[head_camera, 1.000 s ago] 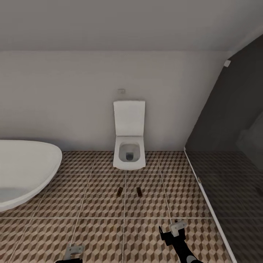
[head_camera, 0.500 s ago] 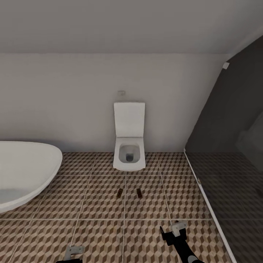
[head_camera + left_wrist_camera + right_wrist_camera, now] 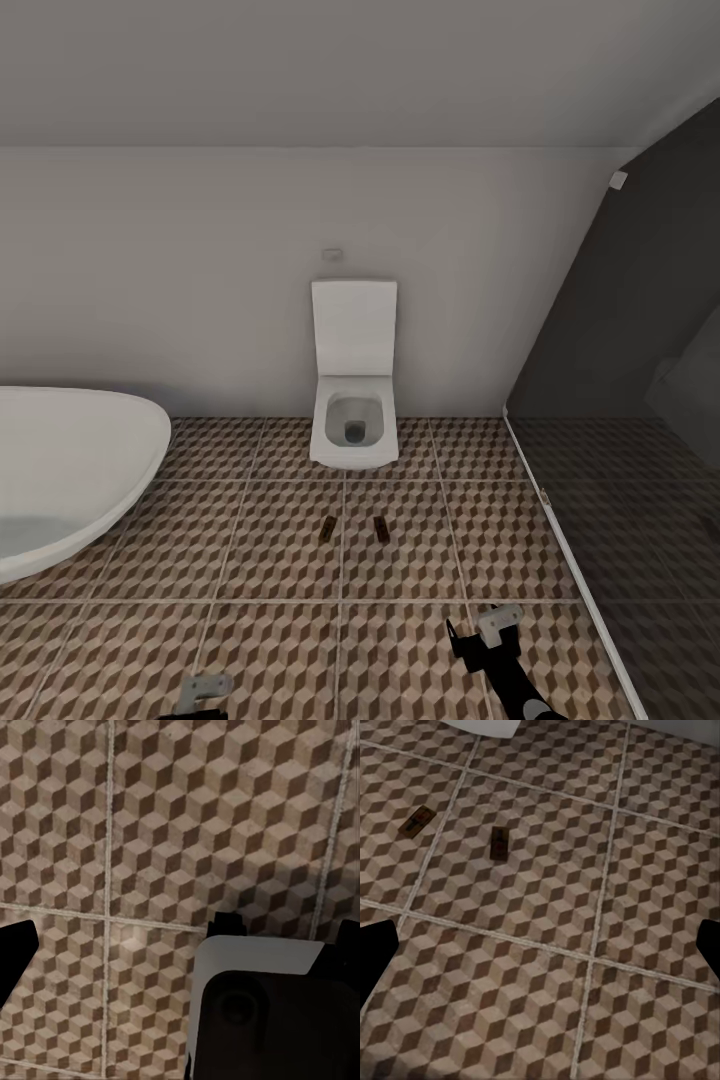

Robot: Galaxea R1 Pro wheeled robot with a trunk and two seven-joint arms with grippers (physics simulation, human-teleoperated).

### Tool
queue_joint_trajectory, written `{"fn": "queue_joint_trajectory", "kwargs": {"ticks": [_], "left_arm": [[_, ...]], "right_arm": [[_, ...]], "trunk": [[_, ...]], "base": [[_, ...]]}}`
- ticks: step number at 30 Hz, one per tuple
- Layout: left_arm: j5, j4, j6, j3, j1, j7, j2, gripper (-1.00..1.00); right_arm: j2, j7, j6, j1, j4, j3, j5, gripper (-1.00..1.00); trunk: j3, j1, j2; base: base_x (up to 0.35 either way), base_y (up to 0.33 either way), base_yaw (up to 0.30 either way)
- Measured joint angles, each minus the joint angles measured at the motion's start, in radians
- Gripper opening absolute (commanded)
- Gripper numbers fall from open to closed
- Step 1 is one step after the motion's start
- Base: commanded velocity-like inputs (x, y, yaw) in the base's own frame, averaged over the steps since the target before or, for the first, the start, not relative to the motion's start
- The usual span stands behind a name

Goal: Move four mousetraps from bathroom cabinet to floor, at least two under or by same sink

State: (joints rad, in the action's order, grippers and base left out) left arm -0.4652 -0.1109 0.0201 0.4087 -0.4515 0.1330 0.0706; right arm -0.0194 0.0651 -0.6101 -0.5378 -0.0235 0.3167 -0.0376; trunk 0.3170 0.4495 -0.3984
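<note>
Mousetraps: two lie flat on the floor (image 3: 260, 540) in front of the toilet (image 3: 352, 400), near each other but apart, one (image 3: 327, 530) on each side of a grout line, the other (image 3: 381, 528) nearer the shower side.
Same traps, right wrist view: left trap (image 3: 415, 822) tilted across its tile, right trap (image 3: 498, 843) lying straighter; both bare of any gripper.
Floor: cube-pattern tiles with pale grout.
Toilet: white, lid raised against the back wall.
Bathtub (image 3: 60, 480): white oval, at the left side of the head view, well apart from the traps.
Glass panel (image 3: 640, 420): dark, at the right.
Left gripper (image 3: 203, 690): low over the tiles, holding nothing I can see; spread or closed, cannot tell.
Right gripper (image 3: 490, 628): above the floor short of the traps, fingers spread wide in the wrist view, empty.
</note>
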Motion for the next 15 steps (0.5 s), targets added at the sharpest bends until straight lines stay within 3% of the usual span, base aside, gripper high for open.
{"fn": "queue_joint_trajectory", "kwargs": {"ticks": [15], "left_arm": [[0.000, 0.010, 0.000, 0.000, 0.000, 0.000, -0.010, 1.00]], "right_arm": [[0.000, 0.000, 0.001, 0.000, 0.000, 0.000, 0.000, 1.00]], "trunk": [[0.000, 0.000, 0.000]], "base": [[0.000, 0.000, 0.000]]}}
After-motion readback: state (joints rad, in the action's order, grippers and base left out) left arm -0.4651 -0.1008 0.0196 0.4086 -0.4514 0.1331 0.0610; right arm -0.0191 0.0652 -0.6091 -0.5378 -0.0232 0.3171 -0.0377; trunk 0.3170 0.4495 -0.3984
